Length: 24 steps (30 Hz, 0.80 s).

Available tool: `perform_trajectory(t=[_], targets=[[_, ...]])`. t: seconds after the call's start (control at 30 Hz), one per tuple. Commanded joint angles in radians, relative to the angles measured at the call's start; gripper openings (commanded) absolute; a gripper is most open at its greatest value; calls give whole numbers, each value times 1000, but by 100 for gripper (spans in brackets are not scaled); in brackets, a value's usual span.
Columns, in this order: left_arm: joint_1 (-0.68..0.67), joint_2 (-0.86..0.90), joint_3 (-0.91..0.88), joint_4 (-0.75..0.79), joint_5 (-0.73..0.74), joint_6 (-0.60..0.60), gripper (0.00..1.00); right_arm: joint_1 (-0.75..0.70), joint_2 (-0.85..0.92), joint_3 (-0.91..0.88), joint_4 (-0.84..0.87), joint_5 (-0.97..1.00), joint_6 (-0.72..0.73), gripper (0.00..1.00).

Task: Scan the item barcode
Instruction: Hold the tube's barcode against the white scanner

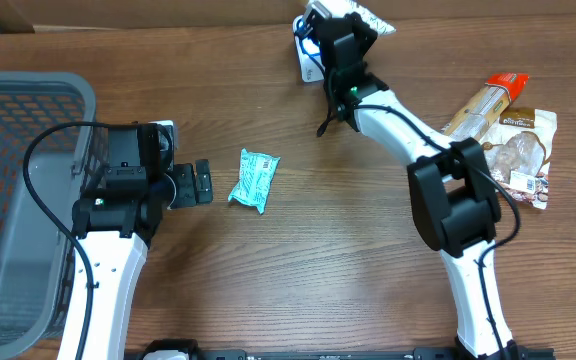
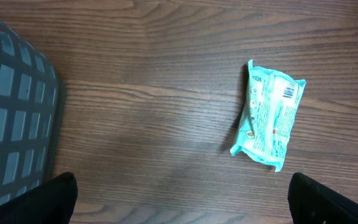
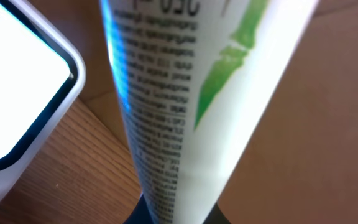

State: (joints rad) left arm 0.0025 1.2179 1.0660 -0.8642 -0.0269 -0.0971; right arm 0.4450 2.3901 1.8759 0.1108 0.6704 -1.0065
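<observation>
Near the tabletop's middle, the left gripper (image 1: 205,182) gapes beside a teal packet (image 1: 254,180); at the far edge the right gripper (image 1: 340,45) clamps a white tube (image 3: 166,93) beside the scanner (image 3: 17,93): likely light, soft, slick, best pinched at its narrow end

Grey basket (image 1: 28,79), teal packet (image 1: 254,180), snack bags (image 1: 518,150)

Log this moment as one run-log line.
left end effector: open, near teal packet | right end effector: shut on white tube, beside white scanner
</observation>
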Motion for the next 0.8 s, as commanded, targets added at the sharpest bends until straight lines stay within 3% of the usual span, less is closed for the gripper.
perform_trajectory(t=[0.0,0.77], targets=[[4,5,-4,2,-6,15,100,-2,5,22,46,30,-72,4],[3,5,-4,2,-6,15,100,7,49,22,-26,9,-65,4]])
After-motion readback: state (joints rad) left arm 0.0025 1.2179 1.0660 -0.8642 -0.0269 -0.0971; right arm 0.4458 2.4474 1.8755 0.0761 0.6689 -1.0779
